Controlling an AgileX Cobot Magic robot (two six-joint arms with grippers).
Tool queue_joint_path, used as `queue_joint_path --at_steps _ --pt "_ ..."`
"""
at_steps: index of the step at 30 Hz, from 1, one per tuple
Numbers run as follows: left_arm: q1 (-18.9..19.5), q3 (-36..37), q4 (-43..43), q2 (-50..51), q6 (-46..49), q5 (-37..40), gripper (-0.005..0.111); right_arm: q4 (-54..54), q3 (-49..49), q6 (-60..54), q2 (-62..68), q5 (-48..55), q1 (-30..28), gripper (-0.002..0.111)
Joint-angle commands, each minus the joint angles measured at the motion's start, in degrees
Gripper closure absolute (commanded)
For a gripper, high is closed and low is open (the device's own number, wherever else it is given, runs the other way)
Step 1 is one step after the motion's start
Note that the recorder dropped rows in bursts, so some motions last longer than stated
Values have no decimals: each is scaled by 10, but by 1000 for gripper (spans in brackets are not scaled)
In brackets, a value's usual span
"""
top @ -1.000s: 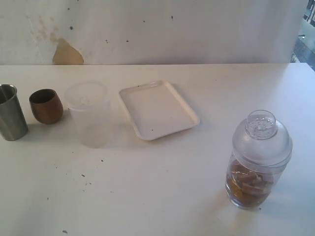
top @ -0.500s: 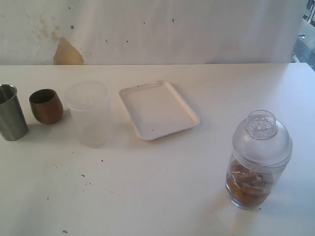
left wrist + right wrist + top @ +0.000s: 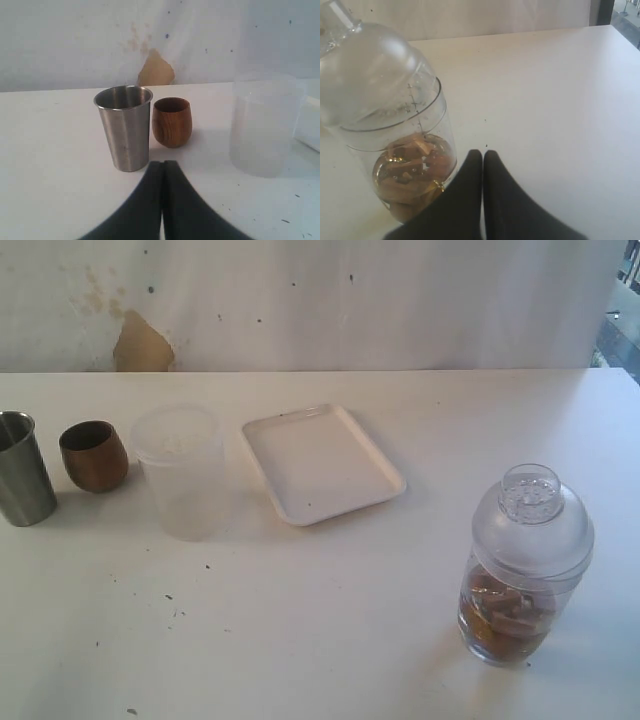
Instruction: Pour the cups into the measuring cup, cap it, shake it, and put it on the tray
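Observation:
The steel tumbler (image 3: 22, 475) and the brown wooden cup (image 3: 93, 455) stand upright side by side at the table's far left. The measuring cup (image 3: 525, 570) stands at the front right with a clear domed cap on it and brown pieces inside. The white tray (image 3: 320, 462) lies bare at the middle back. Neither arm shows in the exterior view. My left gripper (image 3: 162, 163) is shut and holds nothing, just short of the tumbler (image 3: 125, 127) and wooden cup (image 3: 171, 121). My right gripper (image 3: 483, 151) is shut and holds nothing, beside the measuring cup (image 3: 395, 125).
A frosted translucent tub (image 3: 180, 475) stands between the wooden cup and the tray; it also shows in the left wrist view as the frosted tub (image 3: 262, 125). A pale wall (image 3: 320, 300) with a brown patch backs the table. Small dark specks dot the front left tabletop.
Nothing on the table has moved. The brown patch on the backdrop has shifted slightly to the right.

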Motion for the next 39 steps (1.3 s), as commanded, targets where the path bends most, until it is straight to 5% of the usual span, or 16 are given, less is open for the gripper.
queue_joint_path --at_steps 1,19,33,39 --pt "0 3 1 -3 -5 -4 107 0 2 0 -3 -1 3 108" --pt "0 3 1 -3 -5 -2 107 -63 2 -72 -3 -12 3 108" --pt "0 3 1 -3 -5 -2 107 -3 2 117 -3 -524 3 108" --pt "0 3 1 -3 -5 -2 107 -69 -28 126 -3 -401 3 108"
